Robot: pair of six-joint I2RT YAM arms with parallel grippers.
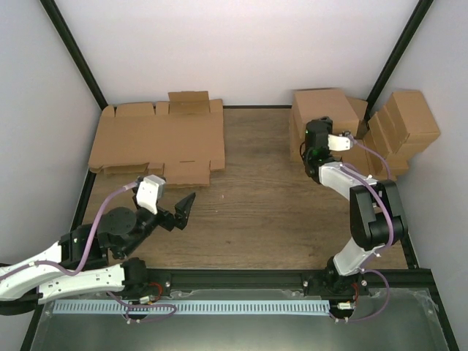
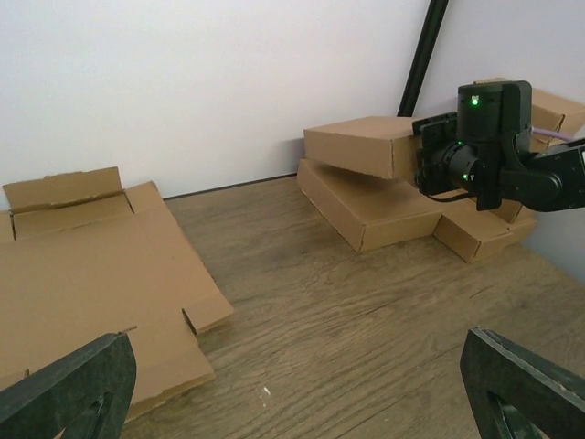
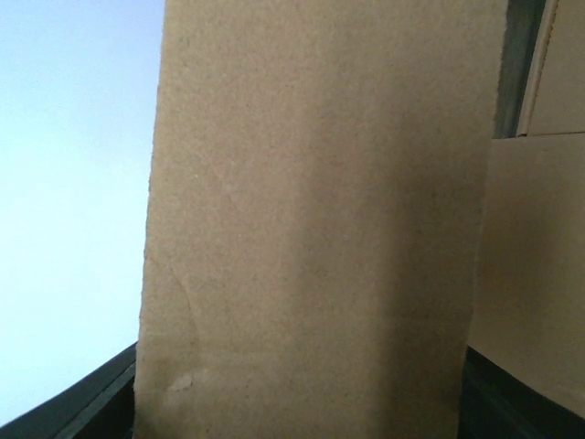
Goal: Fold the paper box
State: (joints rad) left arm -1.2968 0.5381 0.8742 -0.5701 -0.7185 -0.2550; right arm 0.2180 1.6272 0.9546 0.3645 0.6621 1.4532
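The paper box [image 1: 324, 108] is folded into a closed brown cardboard box at the back right. In the left wrist view it [image 2: 358, 146] hangs tilted above another box. My right gripper [image 1: 319, 139] is shut on its near end; in the right wrist view the cardboard [image 3: 311, 183] fills the space between the dark fingers [image 3: 105, 398]. My left gripper [image 1: 178, 213] is open and empty, high over the table left of centre, with its fingers [image 2: 64, 393] wide apart.
A pile of flat cardboard blanks [image 1: 157, 139] lies at the back left, close ahead of my left gripper. Several finished brown boxes [image 1: 406, 124] are stacked in the back right corner around the held box. Black frame posts [image 1: 398, 51] stand at the back corners.
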